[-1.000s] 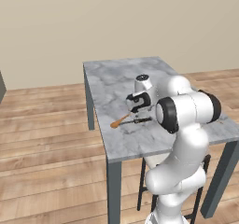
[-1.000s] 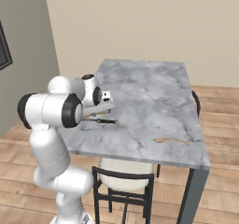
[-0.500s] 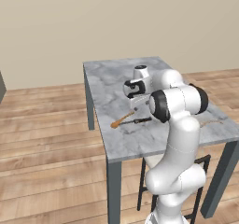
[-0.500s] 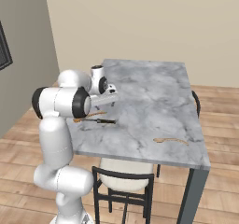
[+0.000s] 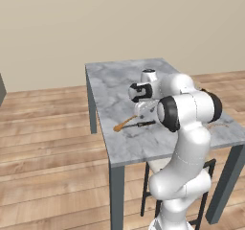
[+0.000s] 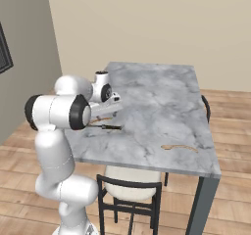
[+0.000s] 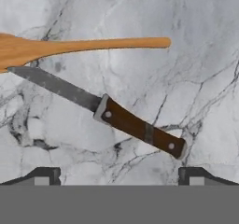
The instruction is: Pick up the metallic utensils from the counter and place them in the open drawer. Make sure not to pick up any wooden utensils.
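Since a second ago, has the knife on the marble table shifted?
No. The knife lies beside the wooden spoon as before, near the table's left edge.

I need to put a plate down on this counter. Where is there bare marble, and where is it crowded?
Free: the far half of the counter, and the middle stretch between the knife and the thin wooden piece by the near right edge. Crowded: the near left part, where the wooden spoon and knife lie close together under the open claw.
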Robot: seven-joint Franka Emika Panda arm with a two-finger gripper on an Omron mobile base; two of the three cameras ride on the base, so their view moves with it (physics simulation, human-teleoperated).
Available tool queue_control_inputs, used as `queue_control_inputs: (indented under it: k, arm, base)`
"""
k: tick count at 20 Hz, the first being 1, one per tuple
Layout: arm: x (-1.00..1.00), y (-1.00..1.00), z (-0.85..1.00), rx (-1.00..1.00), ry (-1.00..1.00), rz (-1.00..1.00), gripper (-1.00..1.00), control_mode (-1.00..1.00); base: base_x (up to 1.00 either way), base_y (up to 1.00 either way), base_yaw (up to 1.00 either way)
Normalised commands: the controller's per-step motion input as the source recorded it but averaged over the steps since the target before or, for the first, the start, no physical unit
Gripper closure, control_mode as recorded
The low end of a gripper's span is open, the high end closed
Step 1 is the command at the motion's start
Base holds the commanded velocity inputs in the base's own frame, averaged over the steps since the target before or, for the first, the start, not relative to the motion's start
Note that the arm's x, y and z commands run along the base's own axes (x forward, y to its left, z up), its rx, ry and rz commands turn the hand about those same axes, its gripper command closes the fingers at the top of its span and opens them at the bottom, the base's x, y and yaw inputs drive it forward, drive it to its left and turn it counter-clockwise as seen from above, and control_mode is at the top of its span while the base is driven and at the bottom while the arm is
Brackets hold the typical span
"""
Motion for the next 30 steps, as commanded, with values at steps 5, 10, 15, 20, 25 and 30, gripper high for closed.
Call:
queue_control_inputs:
  k: [5,10,15,20,25,30]
  arm:
    - [-0.42,-0.02,-0.07,0.17,-0.04,0.51,-1.00,-1.00]
    - [0.41,0.06,0.22,0.07,0.03,0.40,-1.00,-1.00]
    - [0.48,0.23,0.37,-0.18,0.13,0.23,-1.00,-1.00]
    - [0.00,0.03,-0.10,-0.06,0.05,0.08,-1.00,-1.00]
    - [0.00,-0.03,-0.47,0.00,0.02,0.06,-1.00,-1.00]
    - [0.10,0.00,-0.33,-0.03,0.13,0.05,-1.00,-1.00]
  base:
    - [0.00,0.00,0.00]
    - [0.00,0.00,0.00]
    - [0.00,0.00,0.00]
    - [0.00,0.00,0.00]
    - [0.00,0.00,0.00]
    - [0.00,0.00,0.00]
